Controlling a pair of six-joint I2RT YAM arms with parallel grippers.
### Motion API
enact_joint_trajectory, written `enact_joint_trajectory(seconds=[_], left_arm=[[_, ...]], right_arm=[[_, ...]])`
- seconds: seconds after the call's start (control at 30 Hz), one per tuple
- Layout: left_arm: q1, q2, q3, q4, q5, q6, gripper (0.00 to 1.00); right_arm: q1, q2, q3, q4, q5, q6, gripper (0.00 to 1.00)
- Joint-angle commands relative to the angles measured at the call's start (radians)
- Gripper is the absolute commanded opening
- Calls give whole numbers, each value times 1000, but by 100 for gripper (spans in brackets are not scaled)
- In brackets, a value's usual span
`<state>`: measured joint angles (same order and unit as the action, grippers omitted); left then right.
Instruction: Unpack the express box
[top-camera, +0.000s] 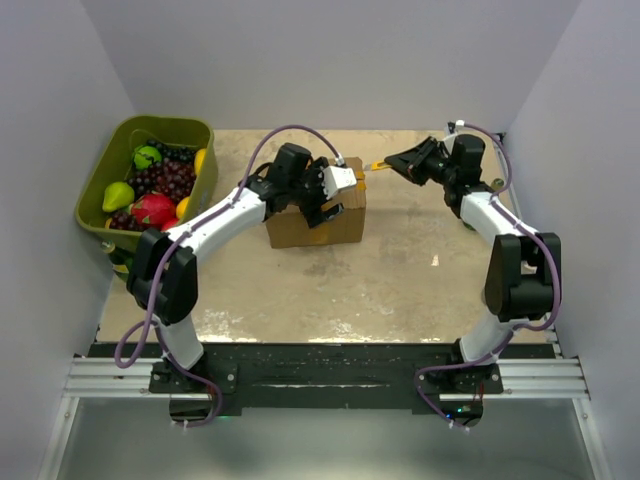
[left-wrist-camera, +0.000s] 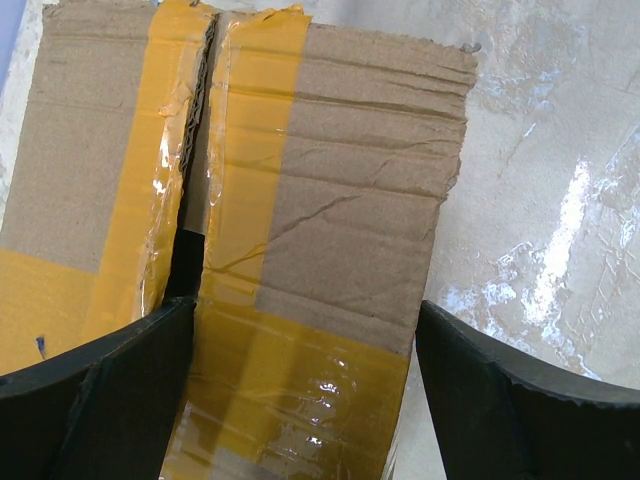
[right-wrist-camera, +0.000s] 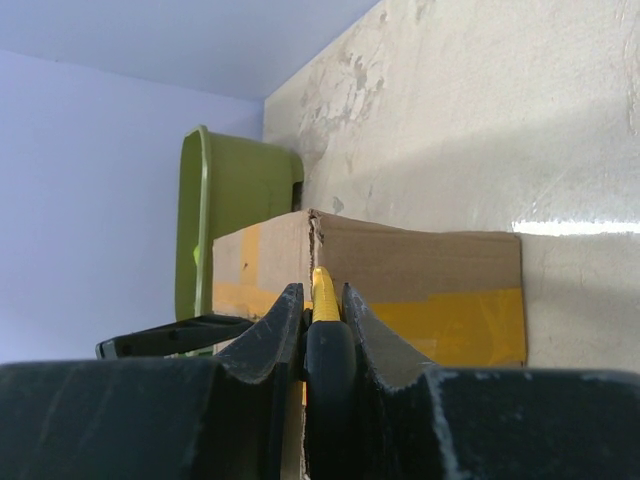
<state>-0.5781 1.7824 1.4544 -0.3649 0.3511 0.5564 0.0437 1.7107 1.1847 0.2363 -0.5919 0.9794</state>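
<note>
The express box is a brown carton with yellow tape, standing mid-table. In the left wrist view its top fills the left and middle of the frame, and the seam between the flaps is split open. My left gripper hovers right over the box top, open. Its jaws straddle one taped flap, one finger at the seam gap and the other past the flap's outer edge. My right gripper is shut on a black-and-yellow knife. The knife's yellow tip points at the box's seam from the right.
An olive-green bin full of fruit stands at the far left against the wall, and it shows behind the box in the right wrist view. White walls enclose the table on three sides. Bare tabletop lies in front of the box.
</note>
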Motion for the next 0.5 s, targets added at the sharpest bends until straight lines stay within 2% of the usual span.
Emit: enact_joint_trajectory(seconds=[0.0, 0.2, 0.47], left_arm=[[3, 37, 23, -51, -26, -46, 92], [4, 51, 40, -51, -38, -55, 92], [7, 68, 61, -45, -57, -82, 91]], right_arm=[[5, -3, -3, 8, 4, -24, 0], [7, 3, -2, 14, -28, -28, 0], [5, -29, 6, -94, -75, -93, 0]])
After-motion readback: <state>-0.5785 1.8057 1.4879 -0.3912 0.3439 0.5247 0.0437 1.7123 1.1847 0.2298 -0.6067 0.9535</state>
